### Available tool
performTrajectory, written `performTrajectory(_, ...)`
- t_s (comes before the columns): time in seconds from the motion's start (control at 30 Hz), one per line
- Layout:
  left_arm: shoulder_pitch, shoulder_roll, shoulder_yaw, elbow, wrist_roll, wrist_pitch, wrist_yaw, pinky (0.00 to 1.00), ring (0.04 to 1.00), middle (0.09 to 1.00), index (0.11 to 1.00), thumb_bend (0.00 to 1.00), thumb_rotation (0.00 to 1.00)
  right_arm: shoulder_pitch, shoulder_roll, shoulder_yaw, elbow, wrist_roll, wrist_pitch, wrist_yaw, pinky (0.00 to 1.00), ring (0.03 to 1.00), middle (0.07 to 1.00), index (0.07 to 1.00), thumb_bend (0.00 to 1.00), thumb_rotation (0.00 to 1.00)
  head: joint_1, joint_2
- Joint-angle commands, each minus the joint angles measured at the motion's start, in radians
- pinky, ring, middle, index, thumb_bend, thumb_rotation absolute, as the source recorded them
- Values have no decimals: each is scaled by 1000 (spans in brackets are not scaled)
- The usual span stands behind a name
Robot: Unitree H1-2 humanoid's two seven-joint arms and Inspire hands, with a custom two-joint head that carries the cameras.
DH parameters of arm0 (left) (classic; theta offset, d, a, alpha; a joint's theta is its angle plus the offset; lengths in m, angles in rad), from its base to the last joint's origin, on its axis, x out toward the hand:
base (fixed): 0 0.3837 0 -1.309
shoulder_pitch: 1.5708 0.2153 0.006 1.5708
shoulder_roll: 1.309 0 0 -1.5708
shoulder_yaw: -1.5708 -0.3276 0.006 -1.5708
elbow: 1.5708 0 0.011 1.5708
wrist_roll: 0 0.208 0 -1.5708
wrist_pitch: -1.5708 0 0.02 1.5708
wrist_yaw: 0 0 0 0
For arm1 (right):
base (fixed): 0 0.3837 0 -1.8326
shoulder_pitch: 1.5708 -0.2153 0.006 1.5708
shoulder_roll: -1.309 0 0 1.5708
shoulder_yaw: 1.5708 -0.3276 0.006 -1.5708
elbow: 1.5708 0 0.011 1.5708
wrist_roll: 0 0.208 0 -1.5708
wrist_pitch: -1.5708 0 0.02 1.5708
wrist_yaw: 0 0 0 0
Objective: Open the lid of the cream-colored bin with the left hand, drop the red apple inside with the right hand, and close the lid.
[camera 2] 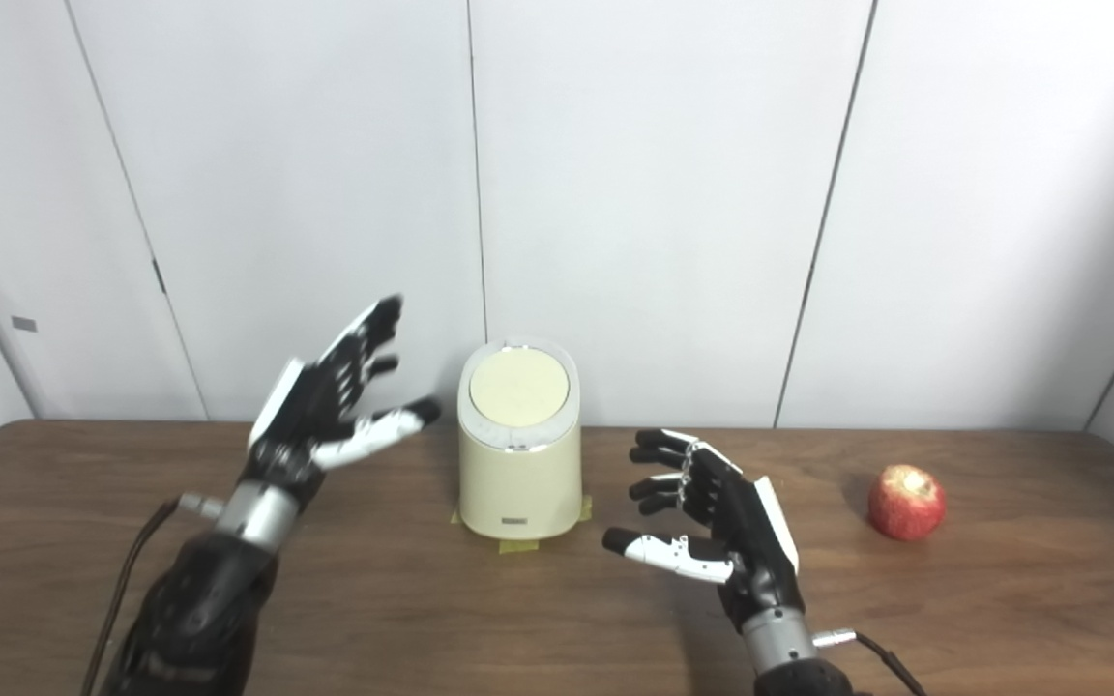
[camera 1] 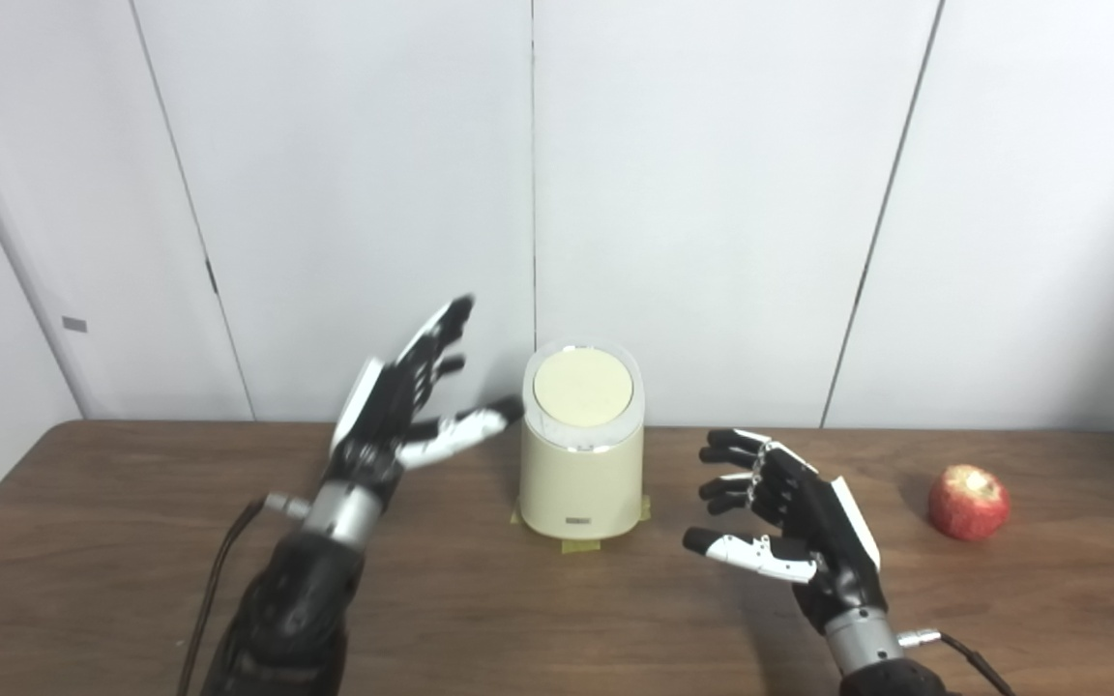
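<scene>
Right hand point(camera 1: 794, 527) spread, empty, between bin point(camera 1: 581, 474) & apple point(camera 1: 969, 502) on table. Left hand point(camera 1: 402, 406) wide beside shut lid point(camera 1: 583, 389); should come over the top w/ fingertips, lift gently.

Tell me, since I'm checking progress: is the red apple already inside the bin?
No, the red apple lies on the table, right of the right hand, and the bin has its lid shut.
</scene>
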State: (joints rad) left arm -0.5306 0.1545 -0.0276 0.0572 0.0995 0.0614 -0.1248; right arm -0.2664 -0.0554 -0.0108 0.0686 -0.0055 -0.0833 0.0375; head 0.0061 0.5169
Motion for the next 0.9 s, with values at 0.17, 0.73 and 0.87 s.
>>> performTrajectory(0.17, -158, -33, -24, 108, 99, -20, 96, 945, 1000, 1000, 1000, 902, 324, -43, 2, -2, -36, 0, -27, -7, 504, 567, 697, 692, 812, 151, -6, 1)
performTrajectory(0.73, -294, -13, -157, 385, 363, -71, 245, 881, 1000, 1000, 1000, 927, 261, -52, 25, -3, -44, -7, -32, -24, 506, 546, 677, 689, 804, 134, -15, 3)
performTrajectory(0.87, -303, -4, -175, 416, 389, -69, 248, 867, 1000, 1000, 1000, 938, 242, -55, 31, -3, -48, -13, -34, -33, 492, 537, 679, 688, 797, 133, -17, 4)
